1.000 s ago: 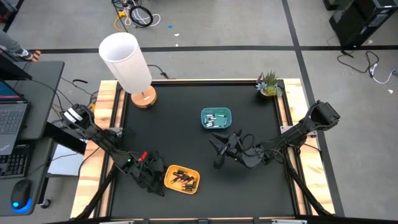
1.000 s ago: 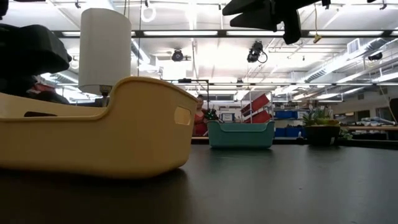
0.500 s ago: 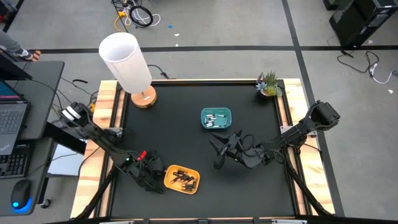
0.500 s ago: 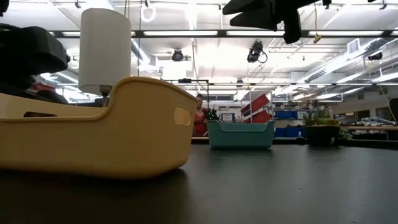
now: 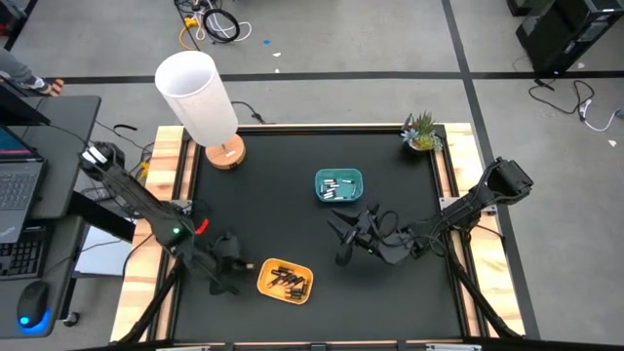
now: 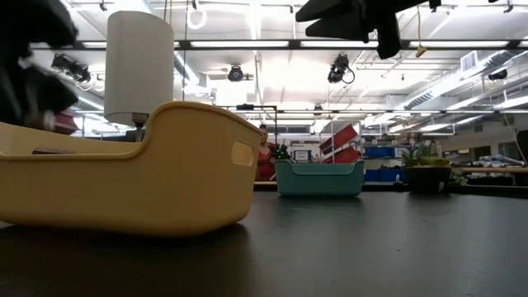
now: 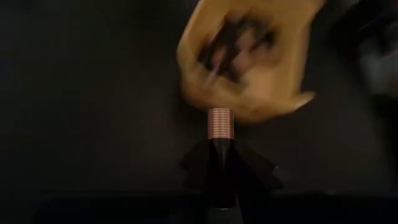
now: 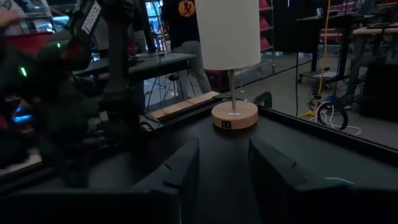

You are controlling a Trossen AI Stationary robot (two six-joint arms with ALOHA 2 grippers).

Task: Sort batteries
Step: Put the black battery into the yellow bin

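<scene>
A dark battery with a copper end (image 7: pixel 219 122) sticks out from my left gripper (image 7: pixel 221 152), which is shut on it above the table just left of the yellow tray (image 5: pixel 285 280). Several dark batteries (image 5: pixel 290 281) lie in that tray. The teal tray (image 5: pixel 338 184) holds several silvery batteries. My right gripper (image 5: pixel 341 234) hangs open over the table's middle, level, with nothing between its fingers (image 8: pixel 180 168). In the low view my left gripper (image 6: pixel 33 74) is a dark blur behind the yellow tray (image 6: pixel 148 181). My left gripper pinches the battery's dark body (image 7: pixel 219 144) between its two fingers, with the copper end poking out past the fingertips. The fingers slant down from the table's left and lie along the battery. The battery is lifted clear of tray and table.
A white-shaded lamp on a wooden base (image 5: pixel 200 97) stands at the far left corner, a small potted plant (image 5: pixel 421 132) at the far right corner. Bare black tabletop (image 5: pixel 292 214) lies between the trays. A desk with a laptop (image 5: pixel 19 195) stands left of the table.
My left gripper has risen from the yellow tray's left end and drawn back toward the table's left edge, carrying the copper-ended battery clear of the tray.
</scene>
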